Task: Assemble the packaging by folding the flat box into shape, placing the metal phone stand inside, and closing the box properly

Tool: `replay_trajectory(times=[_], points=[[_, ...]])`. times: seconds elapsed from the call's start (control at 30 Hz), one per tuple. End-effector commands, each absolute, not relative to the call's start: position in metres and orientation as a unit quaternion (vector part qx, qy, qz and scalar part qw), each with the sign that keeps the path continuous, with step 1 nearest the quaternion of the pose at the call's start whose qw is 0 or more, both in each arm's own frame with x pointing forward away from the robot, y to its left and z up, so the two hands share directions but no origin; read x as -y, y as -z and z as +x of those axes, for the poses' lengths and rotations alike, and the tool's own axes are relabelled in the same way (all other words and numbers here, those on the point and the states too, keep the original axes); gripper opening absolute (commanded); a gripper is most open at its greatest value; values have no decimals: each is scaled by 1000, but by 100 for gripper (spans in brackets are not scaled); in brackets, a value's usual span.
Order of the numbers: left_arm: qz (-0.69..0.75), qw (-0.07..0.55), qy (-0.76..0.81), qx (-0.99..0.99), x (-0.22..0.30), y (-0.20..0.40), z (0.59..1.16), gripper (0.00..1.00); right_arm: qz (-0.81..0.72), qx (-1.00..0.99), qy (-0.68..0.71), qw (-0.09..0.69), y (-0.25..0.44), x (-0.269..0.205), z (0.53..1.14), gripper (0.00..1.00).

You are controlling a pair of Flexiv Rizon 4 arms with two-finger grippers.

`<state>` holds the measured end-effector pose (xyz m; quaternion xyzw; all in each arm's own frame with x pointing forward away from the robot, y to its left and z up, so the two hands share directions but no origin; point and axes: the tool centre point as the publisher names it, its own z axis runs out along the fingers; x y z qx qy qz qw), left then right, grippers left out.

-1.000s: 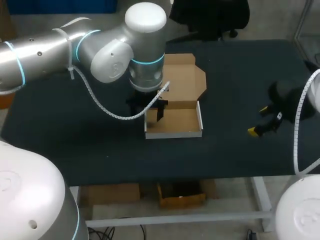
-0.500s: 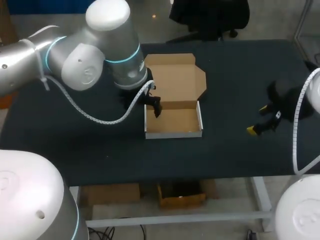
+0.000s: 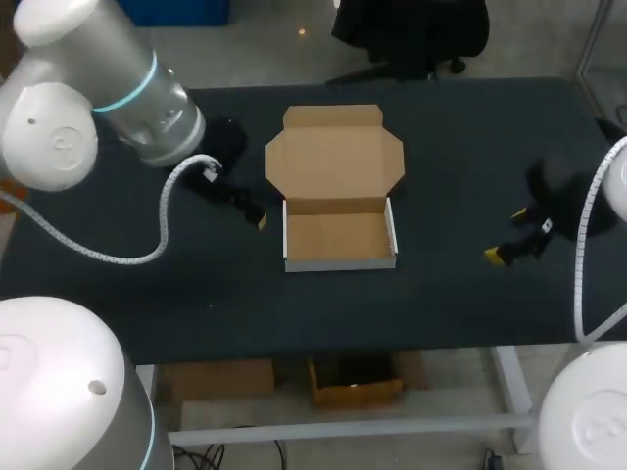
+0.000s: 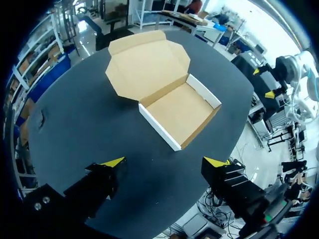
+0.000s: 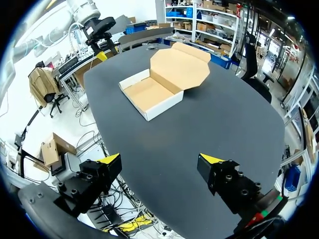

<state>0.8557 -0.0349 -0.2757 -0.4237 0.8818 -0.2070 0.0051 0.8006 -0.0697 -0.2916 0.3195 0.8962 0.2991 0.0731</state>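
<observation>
A cardboard box [image 3: 339,235] is seen folded into shape near the middle of the black table [image 3: 460,137]. Its shallow tray [image 4: 180,113] is formed with white outer walls and a brown inside, and the bare cardboard floor of the tray is exposed. The lid [image 3: 335,157] is hinged along the tray's far wall and is open, tilted back above the table, pointing toward the table's far edge; its corners are cut at an angle and a narrow flap is carried on its far end. The left gripper [image 3: 245,208] is held just beside the box, off the tray's left rear corner, without touching it. In the left wrist view its fingers [image 4: 112,163] are spread wide apart, nothing is held between them, and the box is seen ahead of them. The right gripper [image 3: 507,235] is kept well apart from the box, near the table's right side. In the right wrist view its yellow-tipped fingers [image 5: 211,159] are likewise spread wide, nothing is gripped, and only dark tabletop lies between them, with the box farther ahead. Both arms are seen coming in from their own sides of the table.
</observation>
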Motion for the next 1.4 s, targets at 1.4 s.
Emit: replay_trajectory(times=[1.4], points=[[-489, 1, 222, -844, -76, 174, 780, 100, 525, -804, -279, 11, 266, 113, 801, 100]])
